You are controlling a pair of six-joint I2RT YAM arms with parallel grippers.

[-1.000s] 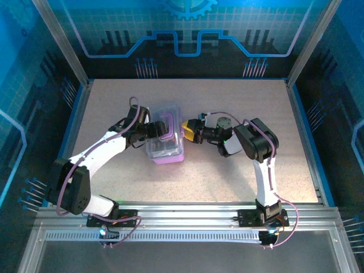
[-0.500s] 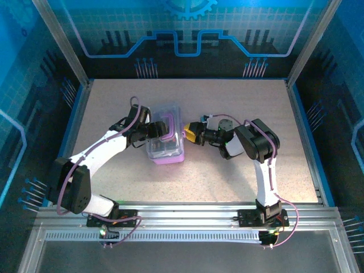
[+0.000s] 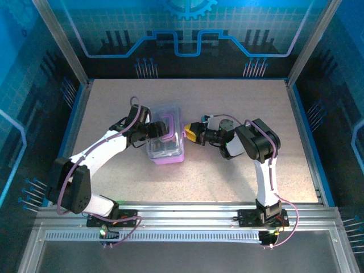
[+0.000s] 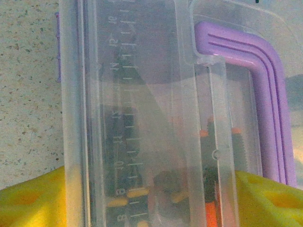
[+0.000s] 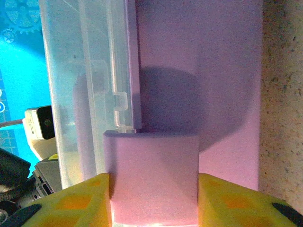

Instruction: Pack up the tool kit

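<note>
1. Right gripper [image 3: 187,134] has closed in, its fingers [image 5: 75,201] pinching the purple latch tab [image 5: 154,179] between them.
2. Speckled beige table [image 3: 239,102] spreads wide around both grippers.
3. Small purple plastic case with clear lid [image 3: 165,143] sits clamped between the left gripper [image 3: 152,132] fingers, orange-handled screwdrivers [image 4: 211,213] dim inside.

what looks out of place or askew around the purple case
Nothing stands out. The purple case is held above the table by the left fingers, clear lid on top with screwdrivers inside; the right fingers grip its latch.
</note>
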